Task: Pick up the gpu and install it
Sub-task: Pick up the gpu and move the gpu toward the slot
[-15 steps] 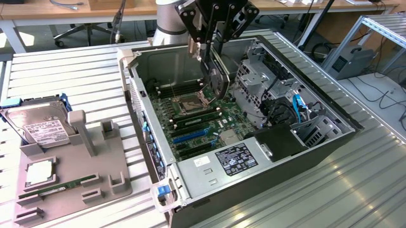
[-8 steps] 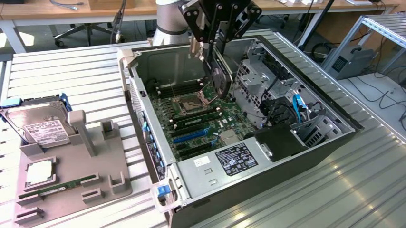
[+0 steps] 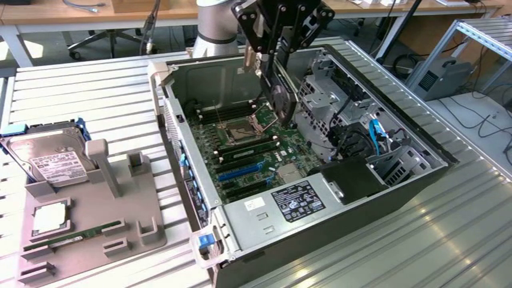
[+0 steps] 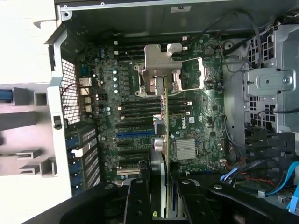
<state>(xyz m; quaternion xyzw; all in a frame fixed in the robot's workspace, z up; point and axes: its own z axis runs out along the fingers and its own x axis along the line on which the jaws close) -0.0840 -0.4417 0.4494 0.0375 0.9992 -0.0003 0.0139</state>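
Note:
My gripper (image 3: pixel 276 51) hangs over the open computer case (image 3: pixel 416 141), shut on the gpu (image 3: pixel 282 96). The card is held on edge and points down toward the motherboard (image 3: pixel 240 153), its dark face turned to the exterior view's left. It is above the board, near the CPU socket (image 3: pixel 240 129), and apart from the slots. In the wrist view the gpu (image 4: pixel 164 135) appears as a thin vertical edge between my black fingers (image 4: pixel 138 198), with the blue expansion slot (image 4: pixel 135 134) just beside it on the motherboard (image 4: pixel 201 121).
A grey fixture (image 3: pixel 88 222) at the exterior view's left holds a hard drive (image 3: pixel 52 159), a RAM stick (image 3: pixel 72 235) and a small square chip (image 3: pixel 50 217). Inside the case are a metal drive cage (image 3: pixel 320 99), cables and a power supply (image 3: pixel 296 201).

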